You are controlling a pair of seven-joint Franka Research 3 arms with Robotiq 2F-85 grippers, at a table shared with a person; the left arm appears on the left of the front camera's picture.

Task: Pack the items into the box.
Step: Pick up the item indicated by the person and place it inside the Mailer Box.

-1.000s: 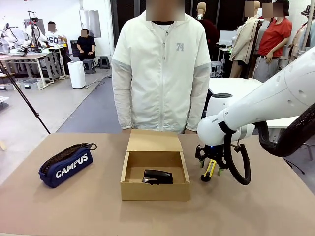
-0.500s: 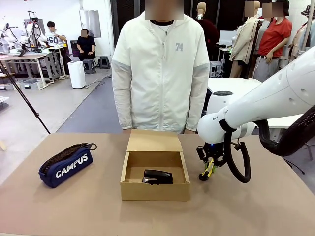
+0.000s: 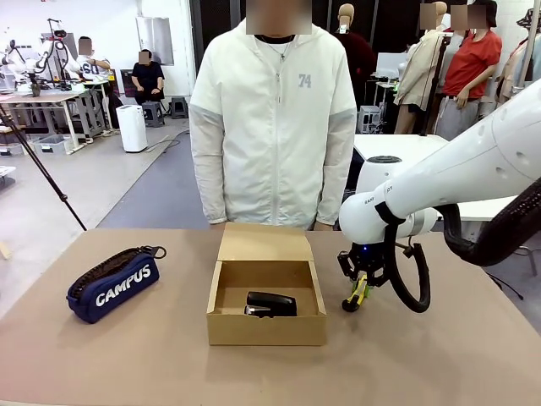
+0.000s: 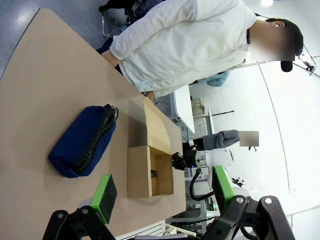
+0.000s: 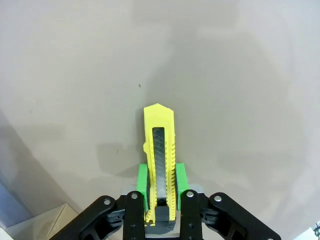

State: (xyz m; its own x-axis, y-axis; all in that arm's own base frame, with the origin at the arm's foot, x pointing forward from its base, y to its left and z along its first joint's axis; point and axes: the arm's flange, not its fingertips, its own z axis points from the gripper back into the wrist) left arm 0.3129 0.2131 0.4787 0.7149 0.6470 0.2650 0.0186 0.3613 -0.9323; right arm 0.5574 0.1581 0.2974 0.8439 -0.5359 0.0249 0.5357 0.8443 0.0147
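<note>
Right gripper is pinching the yellow-and-black utility knife between its green pads, gripping near the black tail end. The knife's long axis is running straight out along the fingers. From the front it's hanging steeply, low end pointing to about 7 o'clock, close over the table; can't tell if it's touching.

Cardboard box is sitting at 9 o'clock from that gripper, just beside it, open, with the flap lid laid back on its 12 o'clock side. The box's 3 o'clock wall is standing between knife and cavity, so I'm judging the move needs a lift over that wall, then a short run toward 9 o'clock.

Black stapler is lying on the box floor toward the 6 o'clock wall. Bare floor is showing along the 12 o'clock wall, probably enough for the knife laid 9-to-3.

Right arm is the nearer one by far. Left gripper is hanging spread wide, holding nothing. Navy CAMPUS pencil pouch is lying on the table, well apart at the box's 9 o'clock, on the left arm's side. Person is standing at the box's 12 o'clock, hands not over the box; the room above it looks free.
</note>
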